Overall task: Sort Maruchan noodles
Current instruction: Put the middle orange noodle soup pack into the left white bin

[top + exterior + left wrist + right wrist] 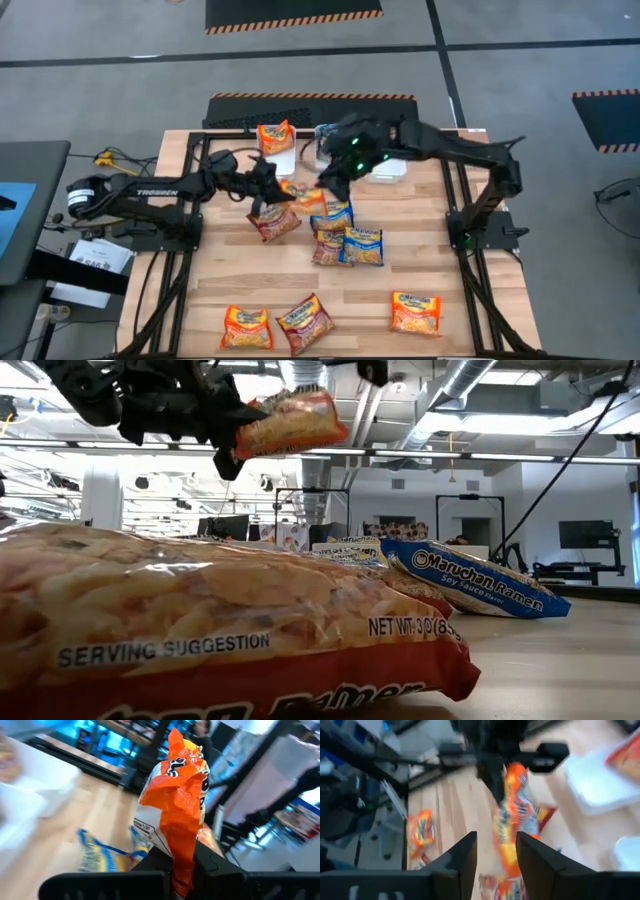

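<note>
My left gripper [272, 187] is shut on an orange Maruchan noodle packet [303, 193], held in the air above the middle of the table; the low view shows this orange packet [295, 422] high up. My right gripper [495, 855] stands open just to the right of that packet [512, 815], touching nothing. Several more packets lie flat on the table: blue ones [362, 246], dark red ones [273, 222] and orange ones [415, 312]. One orange packet [275, 135] rests in the far-left white bin [282, 160]. My left gripper pinches the orange packet's crumpled end [182, 862] between its two fingers [212, 865]. The fingers come level from the table's left. The packet sticks out past the fingertips toward the right, lifted clear of the table and of the other packets.
White bins [385, 168] stand along the far edge of the table. A cluster of packets lies below the two grippers, and a row of three lies near the front edge. In the low view one packet [200, 630] fills the foreground, a blue one [480, 585] behind it.
</note>
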`<control>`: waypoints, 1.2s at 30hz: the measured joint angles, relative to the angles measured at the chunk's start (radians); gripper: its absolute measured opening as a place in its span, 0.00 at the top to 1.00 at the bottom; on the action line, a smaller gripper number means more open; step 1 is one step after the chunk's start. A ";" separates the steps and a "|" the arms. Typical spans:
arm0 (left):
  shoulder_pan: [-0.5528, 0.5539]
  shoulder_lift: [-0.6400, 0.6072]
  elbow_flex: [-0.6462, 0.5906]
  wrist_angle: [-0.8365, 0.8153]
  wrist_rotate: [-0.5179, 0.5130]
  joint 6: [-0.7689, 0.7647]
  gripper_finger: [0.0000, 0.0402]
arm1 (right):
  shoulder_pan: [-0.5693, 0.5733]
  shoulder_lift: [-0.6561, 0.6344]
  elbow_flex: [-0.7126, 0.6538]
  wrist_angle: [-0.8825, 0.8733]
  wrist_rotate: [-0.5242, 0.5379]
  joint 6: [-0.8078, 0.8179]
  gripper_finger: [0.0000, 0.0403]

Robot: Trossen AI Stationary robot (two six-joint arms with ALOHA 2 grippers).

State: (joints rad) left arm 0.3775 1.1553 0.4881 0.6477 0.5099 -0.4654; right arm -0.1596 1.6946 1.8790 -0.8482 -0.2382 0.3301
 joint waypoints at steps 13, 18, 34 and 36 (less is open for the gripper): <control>0.379 0.000 0.000 -0.008 0.006 0.034 0.99 | -0.159 -0.184 0.000 -0.055 0.003 -0.169 0.59; 0.508 0.000 0.000 -0.085 0.003 0.150 0.98 | -0.203 -0.207 0.000 -0.095 0.003 -0.237 0.59; 0.654 0.093 0.003 -0.274 -0.131 0.305 0.99 | -0.296 -0.201 -0.001 -0.147 0.004 -0.252 0.59; 0.653 0.142 0.019 -0.280 -0.129 0.305 0.99 | -0.303 -0.201 -0.001 -0.147 0.005 -0.252 0.59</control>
State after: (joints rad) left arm 1.0302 1.2969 0.5068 0.3676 0.3813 -0.1608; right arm -0.4626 1.4933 1.8782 -0.9948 -0.2337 0.0784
